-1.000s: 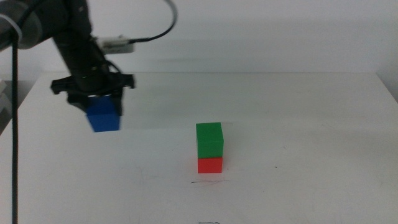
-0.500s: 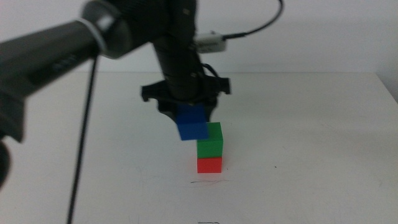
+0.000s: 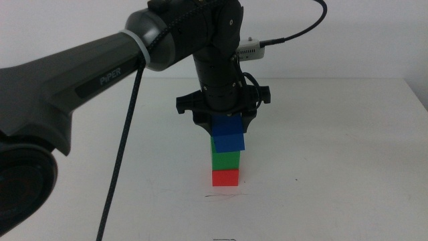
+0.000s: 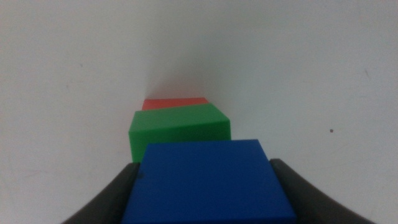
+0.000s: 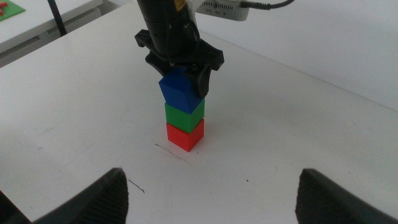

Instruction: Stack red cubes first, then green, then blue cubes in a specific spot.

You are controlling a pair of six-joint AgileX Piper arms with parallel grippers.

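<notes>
The red cube (image 3: pixel 225 177) stands on the white table just behind a short thin dark line (image 3: pixel 224 196) that marks the specific spot. On it rests the green cube (image 3: pixel 225 160). My left gripper (image 3: pixel 226 127) is shut on the blue cube (image 3: pixel 229 136), held slightly tilted right at the green cube's top; contact cannot be told. In the left wrist view the blue cube (image 4: pixel 208 180) fills the space between the jaws, with green (image 4: pixel 179 130) and red (image 4: pixel 174 103) beyond. My right gripper (image 5: pixel 217 205) waits open and apart from the stack (image 5: pixel 185 115).
The left arm's thick dark link (image 3: pixel 87 73) and its cable (image 3: pixel 124 154) cross the left half of the middle view. The table's far edge (image 3: pixel 334 78) runs behind the stack. A second table with a green item (image 5: pixel 9 7) shows beyond.
The left gripper has carried the blue cube rightward from the table's left side, past the stack's left flank, to just over the green cube. The red and green cubes have not moved.
</notes>
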